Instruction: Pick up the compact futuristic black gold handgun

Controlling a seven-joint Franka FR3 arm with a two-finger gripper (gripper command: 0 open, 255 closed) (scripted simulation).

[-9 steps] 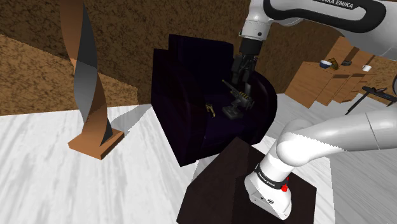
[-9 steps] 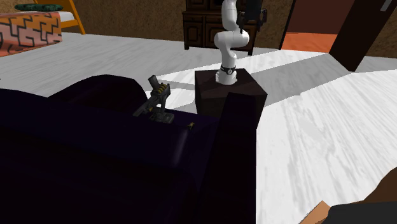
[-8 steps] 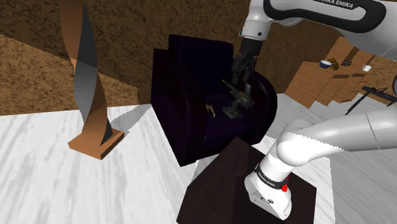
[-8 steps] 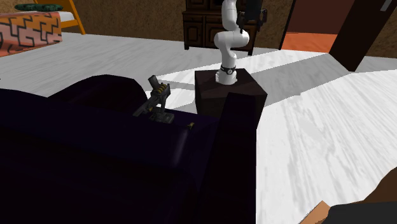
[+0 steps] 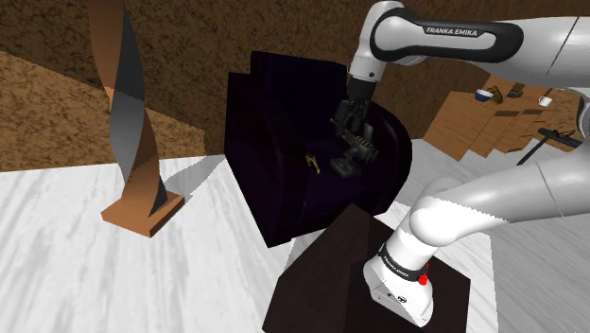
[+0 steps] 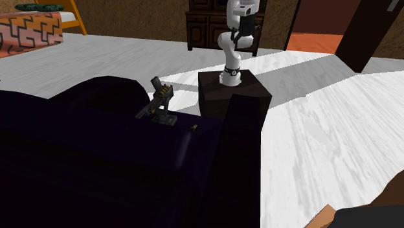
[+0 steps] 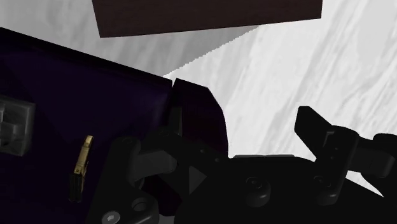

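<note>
Your handgun (image 5: 351, 151) lies flat on the seat of the dark purple armchair (image 5: 274, 123). Its long axis runs along the cushion. You cannot tell which end is the muzzle. In the second exterior view the larger grey object standing near it has gold flecks near its top.

The jaws (image 5: 352, 126) are spread apart with nothing between them. In the wrist view the two black fingers of the jaws (image 7: 232, 137) stand wide apart. Past them lie the armchair (image 7: 95, 108) edge and the white floor (image 7: 331, 70). The handgun is below and beyond the jaws, not between them. In the second exterior view the jaws (image 6: 245, 31) hang high over the stand (image 6: 233, 94), well apart from the handgun on the armchair (image 6: 78, 155).

The arm rises from the stand (image 5: 331, 265) and arches over. Its lettered forearm runs across the top of the shoulder view. The wrist is bent so the hand points down at the seat.

The small black-and-gold handgun (image 5: 313, 163) lies on the cushion near the larger grey object, to one side of the jaws. You can also see it in the second exterior view (image 6: 192, 128) and the wrist view (image 7: 81, 167).
</note>
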